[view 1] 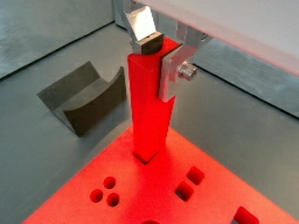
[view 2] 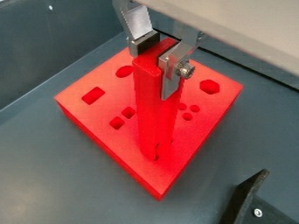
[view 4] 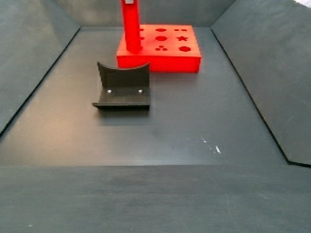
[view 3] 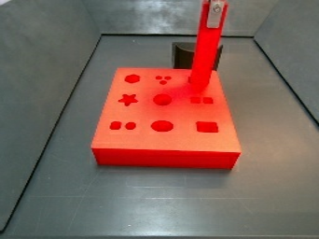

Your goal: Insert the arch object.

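The pincer (view 1: pixel 162 54) grips the upright arch piece (view 1: pixel 151 109) by its top.

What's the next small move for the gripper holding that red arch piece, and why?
Probably press straight down a little more. The gripper grips the top of the upright red arch piece, whose lower end meets a hole near the red block's edge but still stands tall, apparently not seated.

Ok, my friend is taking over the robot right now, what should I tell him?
Gripper: jaws shut on the top of the tall red arch piece, held upright.
Arch piece: its lower end is at a hole near the edge of the red block; how deep it sits cannot be told.
Fixture: on the floor, apart from the block.
Left: push the piece fully in, then open the jaws.
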You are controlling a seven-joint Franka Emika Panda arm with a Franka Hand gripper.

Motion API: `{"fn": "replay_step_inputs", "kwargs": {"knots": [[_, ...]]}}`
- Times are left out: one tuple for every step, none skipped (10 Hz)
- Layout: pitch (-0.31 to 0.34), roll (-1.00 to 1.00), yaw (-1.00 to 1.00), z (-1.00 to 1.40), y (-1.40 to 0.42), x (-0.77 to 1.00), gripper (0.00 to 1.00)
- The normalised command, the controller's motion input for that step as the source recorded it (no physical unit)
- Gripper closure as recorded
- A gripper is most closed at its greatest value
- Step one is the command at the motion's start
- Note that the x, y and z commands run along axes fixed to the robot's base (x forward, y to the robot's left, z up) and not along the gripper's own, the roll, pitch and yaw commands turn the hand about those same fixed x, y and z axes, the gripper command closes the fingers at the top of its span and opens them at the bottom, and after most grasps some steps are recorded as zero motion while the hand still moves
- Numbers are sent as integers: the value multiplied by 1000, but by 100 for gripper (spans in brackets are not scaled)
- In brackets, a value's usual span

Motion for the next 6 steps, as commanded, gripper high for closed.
{"fn": "replay_step_inputs", "kwargs": {"knots": [[0,-166,263,-91,80,-20,100],[0,-110,191,-106,6,-51,100],[0,-37,137,-157,0,-6,100],[0,0,74,-169,-146,-31,100],[0,0,43,-126,-177,0,100],[-9,-9,0,-129,-103,-37,100]]}}
